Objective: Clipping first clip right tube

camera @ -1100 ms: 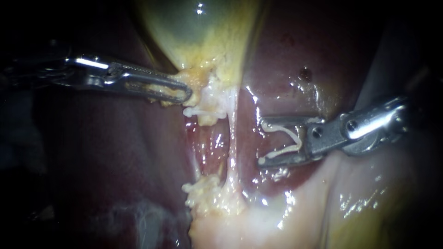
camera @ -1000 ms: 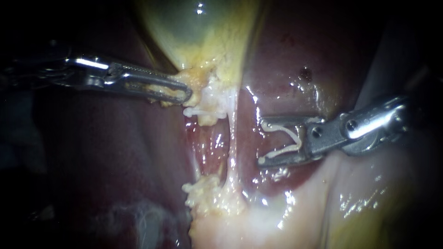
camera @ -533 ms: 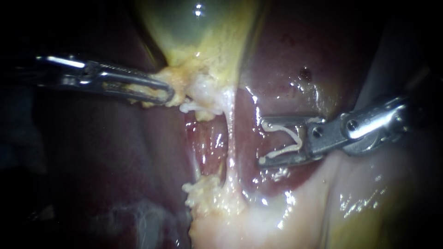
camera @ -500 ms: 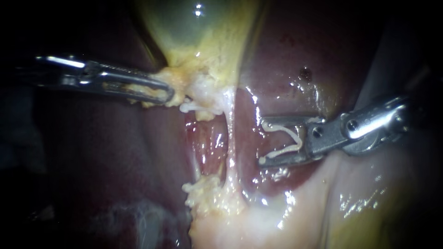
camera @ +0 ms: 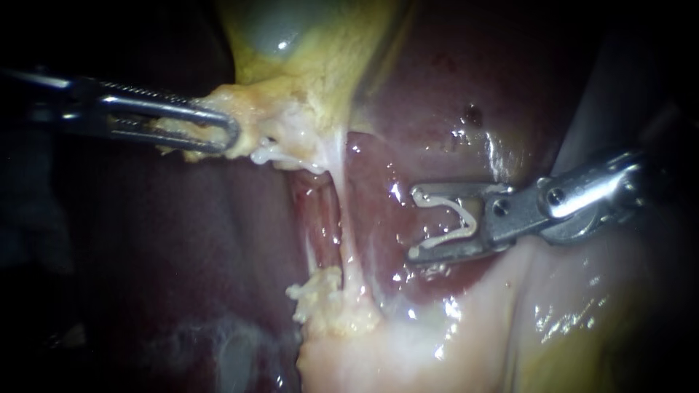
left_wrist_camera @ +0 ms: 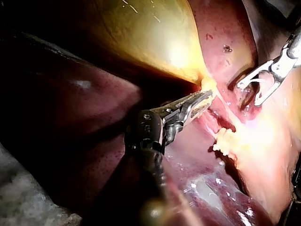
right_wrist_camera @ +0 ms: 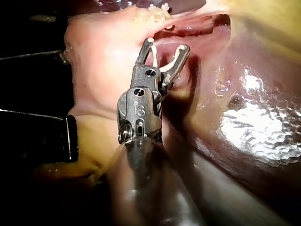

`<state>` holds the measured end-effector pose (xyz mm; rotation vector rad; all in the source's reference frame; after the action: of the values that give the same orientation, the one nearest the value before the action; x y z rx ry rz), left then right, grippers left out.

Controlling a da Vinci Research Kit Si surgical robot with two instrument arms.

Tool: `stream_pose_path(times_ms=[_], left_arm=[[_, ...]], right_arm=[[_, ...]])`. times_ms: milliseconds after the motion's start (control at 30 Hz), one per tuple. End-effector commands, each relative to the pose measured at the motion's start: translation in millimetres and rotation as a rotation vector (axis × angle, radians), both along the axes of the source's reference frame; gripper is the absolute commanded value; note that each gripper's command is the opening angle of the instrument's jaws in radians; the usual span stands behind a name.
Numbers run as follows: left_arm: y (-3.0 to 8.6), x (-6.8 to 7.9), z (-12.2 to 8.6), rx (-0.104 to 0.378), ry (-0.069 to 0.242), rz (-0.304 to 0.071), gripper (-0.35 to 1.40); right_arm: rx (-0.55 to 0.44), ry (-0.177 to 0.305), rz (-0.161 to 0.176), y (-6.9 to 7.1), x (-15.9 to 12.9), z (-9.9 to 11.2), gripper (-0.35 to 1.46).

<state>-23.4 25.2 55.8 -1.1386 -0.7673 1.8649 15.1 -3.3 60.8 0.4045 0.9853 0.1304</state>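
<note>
1. The left instrument (camera: 231,135) enters from the left. Its hand is closed on pale yellow tissue at the narrow end of the gallbladder (camera: 306,44), and the tissue is stretched leftward.
2. The right instrument (camera: 413,223) enters from the right. Its hand stands wide, with an open white clip (camera: 443,241) seated inside it and touching both sides.
3. The right tube (camera: 344,218) is a pale, taut strand. It runs from the gallbladder's narrow end down to a lumpy yellow-white clump (camera: 324,302).
4. The clip lies to the right of the right tube, near it but apart and not around it. Wet liver (camera: 451,87) shows between them.
5. In the right wrist view the clip's open mouth points at pale tissue ahead. Whether it touches cannot be told.
</note>
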Motion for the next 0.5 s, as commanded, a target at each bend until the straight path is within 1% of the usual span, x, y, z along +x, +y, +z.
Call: stream_pose_path(times_ms=[33, 167, 267, 467, 500], left_arm=[[0.0, 0.0, 0.1, -0.001, 0.001, 0.0, -0.35], [-0.1, -0.1, 0.1, -0.003, 0.003, -0.003, -0.35], [-0.2, -0.2, 0.2, -0.004, 0.004, -0.004, -0.35], [-0.4, -0.3, 0.3, -0.004, 0.003, -0.003, -0.35], [-0.4, -0.3, 0.3, -0.003, 0.002, 0.0, -0.35]], right_arm=[[0.011, -0.003, 0.004, -0.2, 0.2, 0.2, 0.5], [0.045, -0.005, 0.005, -1.4, 1.4, 1.3, 0.5], [0.078, -0.013, 0.014, -2.2, 2.3, 2.3, 0.5], [0.16, -0.041, 0.051, -3.4, 4.2, 5.0, 0.5], [0.177, -0.039, 0.056, -3.5, 4.5, 5.5, 0.5]])
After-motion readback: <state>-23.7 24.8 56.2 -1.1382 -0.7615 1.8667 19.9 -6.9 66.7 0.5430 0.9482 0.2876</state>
